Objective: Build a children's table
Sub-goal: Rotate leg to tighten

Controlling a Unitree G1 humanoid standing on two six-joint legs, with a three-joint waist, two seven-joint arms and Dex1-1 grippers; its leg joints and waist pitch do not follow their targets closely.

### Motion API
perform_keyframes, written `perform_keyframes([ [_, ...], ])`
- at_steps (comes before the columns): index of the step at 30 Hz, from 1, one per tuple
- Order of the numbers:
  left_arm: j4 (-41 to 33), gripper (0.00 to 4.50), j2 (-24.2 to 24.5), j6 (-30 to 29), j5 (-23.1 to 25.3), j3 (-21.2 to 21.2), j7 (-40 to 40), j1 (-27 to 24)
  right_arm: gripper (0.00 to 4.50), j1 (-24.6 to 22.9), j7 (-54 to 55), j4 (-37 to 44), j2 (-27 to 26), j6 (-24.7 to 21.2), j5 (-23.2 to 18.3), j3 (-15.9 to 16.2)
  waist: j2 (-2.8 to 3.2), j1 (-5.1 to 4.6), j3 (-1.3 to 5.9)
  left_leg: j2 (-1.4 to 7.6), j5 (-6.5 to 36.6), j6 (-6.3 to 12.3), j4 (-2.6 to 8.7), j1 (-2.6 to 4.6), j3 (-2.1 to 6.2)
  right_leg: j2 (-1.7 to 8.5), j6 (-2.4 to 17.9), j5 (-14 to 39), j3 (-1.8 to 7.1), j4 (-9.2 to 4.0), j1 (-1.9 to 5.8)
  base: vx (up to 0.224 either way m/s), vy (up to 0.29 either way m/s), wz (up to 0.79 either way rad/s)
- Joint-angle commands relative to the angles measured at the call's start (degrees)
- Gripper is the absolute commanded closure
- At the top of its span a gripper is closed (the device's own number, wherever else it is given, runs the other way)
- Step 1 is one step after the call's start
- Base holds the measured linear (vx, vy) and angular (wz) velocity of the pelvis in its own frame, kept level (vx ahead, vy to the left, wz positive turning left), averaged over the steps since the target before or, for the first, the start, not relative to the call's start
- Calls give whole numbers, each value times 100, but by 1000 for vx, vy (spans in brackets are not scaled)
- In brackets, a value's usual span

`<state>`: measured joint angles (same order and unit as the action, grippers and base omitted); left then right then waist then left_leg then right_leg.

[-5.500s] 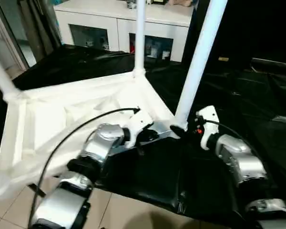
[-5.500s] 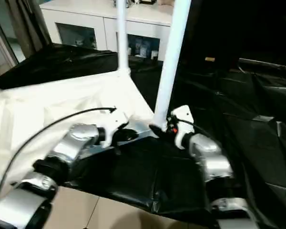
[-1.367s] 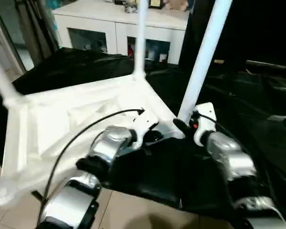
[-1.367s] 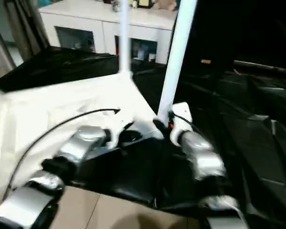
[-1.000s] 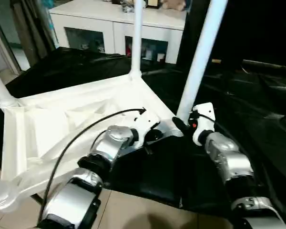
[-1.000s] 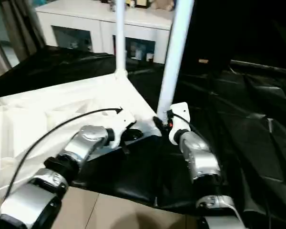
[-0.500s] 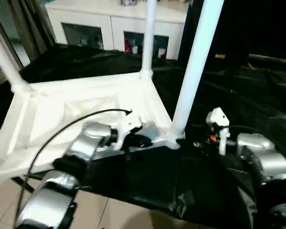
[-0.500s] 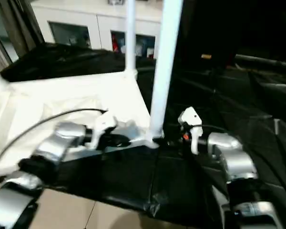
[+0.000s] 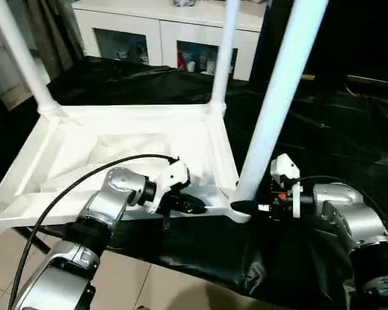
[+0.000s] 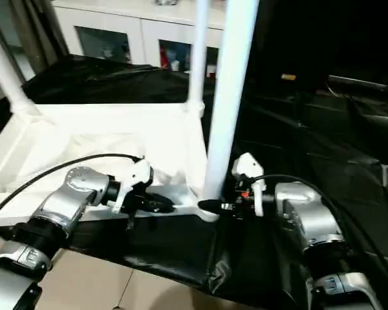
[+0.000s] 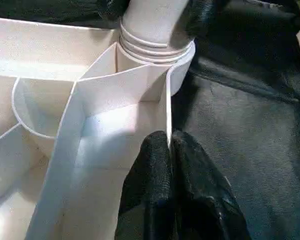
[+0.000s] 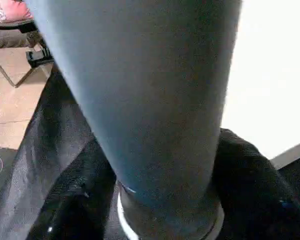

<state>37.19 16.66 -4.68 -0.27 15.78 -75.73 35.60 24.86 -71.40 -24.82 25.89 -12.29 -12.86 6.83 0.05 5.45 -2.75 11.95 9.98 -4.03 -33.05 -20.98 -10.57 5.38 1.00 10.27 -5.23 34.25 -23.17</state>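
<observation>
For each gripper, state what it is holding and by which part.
The left gripper pinches the tabletop by its thin rim wall beside the corner socket. The right gripper clasps the near leg at its base.

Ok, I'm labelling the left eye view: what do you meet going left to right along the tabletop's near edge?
left gripper pinching the tabletop's near rim → near-right leg in its corner socket → right gripper at that leg's base
</observation>
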Motion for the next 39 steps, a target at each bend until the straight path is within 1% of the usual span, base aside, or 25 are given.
perform_keyframes([
  [1, -133, 450, -92, -8, -191, -5, -38, -61, 197, 28, -109, 24, 46, 28, -12, 45, -73, 14, 378, 154, 956, 420, 323, 49, 6, 308, 1323, 878, 270, -347, 340, 0, 0, 0],
  [4, -192, 450, -74, -60, -191, -7, -26, -89, 224, 12, -181, 51, 95, -1, -33, 36, -82, 14, 384, 151, 897, 438, 313, 42, 8, 309, 1305, 834, 270, -335, 345, 0, 0, 0],
  [12, -247, 450, -63, -134, -205, -21, 12, -156, 240, -14, -215, 75, 115, -79, -74, 53, -94, 15, 385, 146, 854, 480, 301, 34, 8, 303, 1277, 878, 267, -335, 342, 0, 0, 0],
  [14, 21, 450, -212, -44, -52, -131, 619, -52, 241, -2, 251, -57, -70, -181, -101, -110, -116, 8, 383, 145, 855, 477, 299, 36, 7, 302, 1263, 910, 268, -333, 333, 0, 0, 0],
  [15, 165, 450, -289, 0, 33, -178, 954, 13, 241, 13, 556, -141, -174, -213, -79, -197, -147, 2, 369, 132, 920, 455, 302, 41, -1, 298, 1219, 1089, 265, -368, 320, 0, 0, 0],
  [17, 380, 450, -402, 41, 157, -243, 1456, 115, 241, 29, 1005, -268, -325, -199, -18, -307, -133, -3, 356, 114, 1073, 349, 300, 62, 4, 315, 1091, 1510, 268, -417, 296, 0, 0, 0],
  [18, 688, 450, -598, 20, 297, -321, 2161, 271, 242, -7, 1760, -426, -610, -127, 114, -432, -146, -20, 351, 115, 1098, 272, 312, 64, 13, 312, 1000, 1698, 271, -437, 283, 0, 0, 0],
  [19, 695, 450, -603, 18, 300, -322, 2176, 275, 243, -8, 1783, -430, -619, -127, 118, -434, -136, -20, 346, 112, 1138, 224, 319, 76, 17, 316, 961, 1816, 264, -451, 279, 0, 0, 0],
  [21, 957, 450, -828, -70, 425, -349, 2815, 437, 244, -40, 2772, -603, -1016, -185, 285, -539, -138, -50, 338, 115, 1271, 178, 346, 64, 34, 316, 828, 2068, 258, -485, 282, 0, 0, 0],
  [22, 972, 450, -844, -77, 430, -350, 2852, 447, 247, -43, 2837, -610, -1044, -189, 298, -543, -136, -51, 332, 119, 1300, 144, 350, 73, 42, 316, 803, 2101, 259, -491, 269, 0, 0, 0],
  [23, 1076, 450, -970, -135, 465, -363, 3128, 528, 249, -54, 3351, -684, -1256, -223, 404, -576, -131, -68, 329, 105, 1406, 129, 360, 70, 51, 316, 754, 2232, 252, -506, 280, 0, 0, 0],
  [24, 1131, 450, -1033, -156, 483, -366, 3277, 570, 250, -58, 3608, -723, -1363, -253, 457, -587, -114, -78, 311, 95, 1510, 88, 360, 91, 38, 314, 691, 2414, 261, -546, 238, 0, 0, 0],
  [25, 1234, 450, -1122, -141, 531, -335, 3475, 636, 251, -59, 4000, -783, -1522, -265, 567, -587, -109, -93, 307, 91, 1584, 59, 371, 99, 48, 320, 668, 2532, 257, -561, 234, 0, 0, 0],
  [26, 1345, 450, -1216, -123, 596, -295, 3683, 704, 251, -47, 4405, -860, -1697, -240, 677, -590, -101, -112, 293, 80, 1731, 3, 385, 101, 69, 317, 562, 2807, 235, -598, 238, 0, 0, 0],
  [27, 1410, 450, -1265, -104, 633, -270, 3793, 741, 251, -39, 4616, -901, -1791, -219, 739, -591, -111, -129, 287, 75, 1943, -24, 388, 139, 81, 318, 454, 3083, 214, -646, 217, 0, 0, 0],
  [28, 1529, 450, -1362, -37, 708, -220, 3900, 808, 251, -30, 4741, -932, -1969, -105, 802, -539, -67, -134, 282, 72, 2028, -33, 389, 155, 86, 318, 416, 3164, 210, -667, 209, 0, 0, 0],
  [29, 1553, 450, -1385, -16, 720, -211, 3912, 823, 251, -30, 4730, -927, -2004, -64, 817, -512, -66, -161, 272, 61, 2213, -38, 387, 202, 87, 318, 343, 3343, 186, -740, 176, 0, 0, 0],
  [30, 1677, 450, -1450, 90, 759, -191, 3954, 885, 251, -38, 4713, -898, -2087, 94, 892, -433, -69, -185, 259, 57, 2406, -22, 397, 234, 106, 313, 286, 3500, 140, -788, 179, 0, 0, 0],
  [31, 1704, 450, -1455, 129, 773, -169, 3919, 902, 251, -38, 4675, -885, -2097, 161, 895, -413, -53, -195, 285, 66, 2421, -8, 414, 242, 124, 332, 271, 3428, 123, -805, 218, 0, 0, 0],
  [32, 1732, 450, -1459, 156, 787, -156, 3901, 917, 251, -35, 4668, -882, -2108, 200, 896, -408, -52, -201, 297, 75, 2382, 0, 430, 221, 135, 332, 295, 3298, 131, -786, 238, 0, 0, 0],
  [33, 1737, 450, -1459, 159, 778, -154, 3856, 918, 197, -30, 4590, -877, -2108, 246, 829, -440, -60, -207, 300, 95, 2296, 30, 460, 177, 143, 324, 373, 3024, 151, -747, 262, 0, 0, 0],
  [35, 1766, 450, -1437, 198, 749, -121, 3682, 917, 185, -17, 4356, -834, -2109, 265, 628, -546, -54, -210, 303, 111, 2281, 59, 470, 176, 137, 327, 512, 2750, 178, -715, 256, 0, 0, 0],
  [36, 1770, 450, -1408, 196, 727, -111, 3575, 908, 185, -14, 4114, -761, -2039, 251, 522, -562, -79, -212, 310, 107, 2258, 95, 469, 159, 128, 326, 590, 2617, 194, -686, 273, 0, 0, 0],
  [38, 1760, 450, -1383, 205, 713, -104, 3474, 894, 148, -21, 3909, -694, -1961, 201, 479, -521, -75, -204, 316, 115, 2130, 143, 470, 142, 120, 337, 686, 2425, 215, -660, 290, 0, 0, 0],
  [39, 1800, 450, -1377, 241, 716, -112, 3418, 903, 148, -21, 3793, -665, -1917, 183, 464, -493, -82, -198, 314, 115, 2042, 163, 465, 134, 107, 335, 747, 2290, 227, -646, 293, 0, 0, 0],
])
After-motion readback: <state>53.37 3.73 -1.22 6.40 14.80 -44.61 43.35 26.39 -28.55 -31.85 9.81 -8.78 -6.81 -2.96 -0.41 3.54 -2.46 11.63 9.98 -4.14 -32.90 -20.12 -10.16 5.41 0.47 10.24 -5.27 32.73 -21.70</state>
